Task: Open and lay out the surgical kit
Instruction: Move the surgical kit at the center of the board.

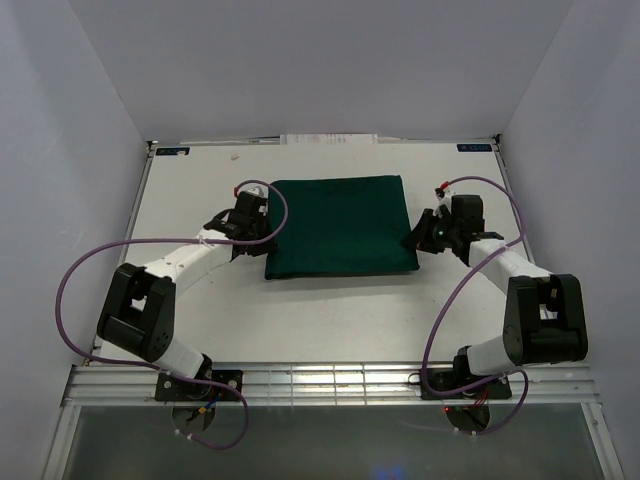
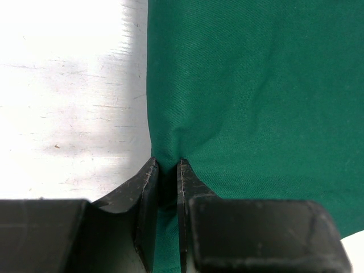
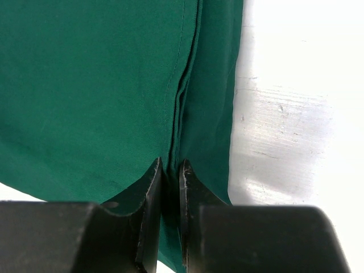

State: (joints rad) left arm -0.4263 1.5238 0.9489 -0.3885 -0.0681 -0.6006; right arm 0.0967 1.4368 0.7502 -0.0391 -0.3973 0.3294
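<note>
white table (image 1: 330, 310), green wrap (image 1: 340, 225) closed, contents hidden

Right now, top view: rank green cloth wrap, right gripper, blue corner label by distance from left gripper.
1. green cloth wrap, its left edge pinched by the left gripper.
2. right gripper, across the wrap at its right edge.
3. blue label, at the far right corner.

Lab booth, white table (image 1: 330, 315), blank walls (image 1: 320, 60)

One dark green cloth wrap (image 1: 340, 228) — two arms (image 1: 185, 262) (image 1: 500, 262), two purple cables (image 1: 66, 285) (image 1: 432, 335) — one table (image 1: 300, 315).
</note>
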